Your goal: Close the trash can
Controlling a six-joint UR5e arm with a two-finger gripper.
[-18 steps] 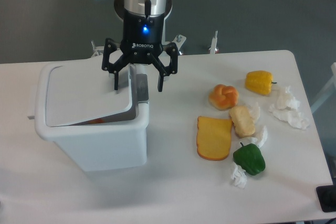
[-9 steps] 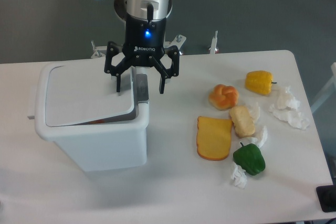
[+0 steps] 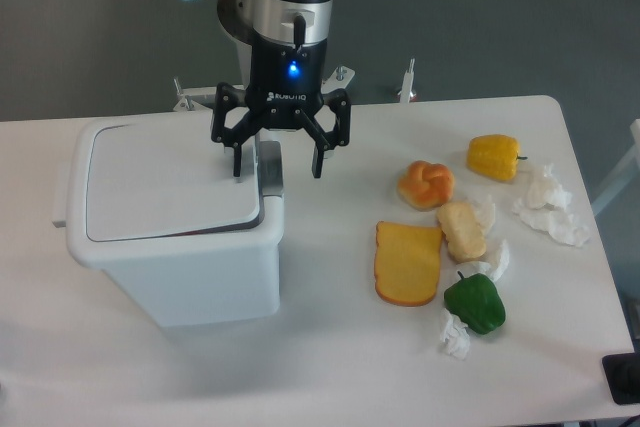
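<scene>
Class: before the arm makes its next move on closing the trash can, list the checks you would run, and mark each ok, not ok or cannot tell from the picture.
1. Gripper empty and open: ok, fingers spread, nothing between them.
2. Gripper placed over the trash can: ok, it hangs at the lid's right edge near the grey latch tab.
3. Lid fully shut: not ok, a dark gap shows under its front edge.
4. Fingertip touching the lid: cannot tell.
5. Food clear of the bin: ok, the cheese slice and green pepper lie well to its right.
</scene>
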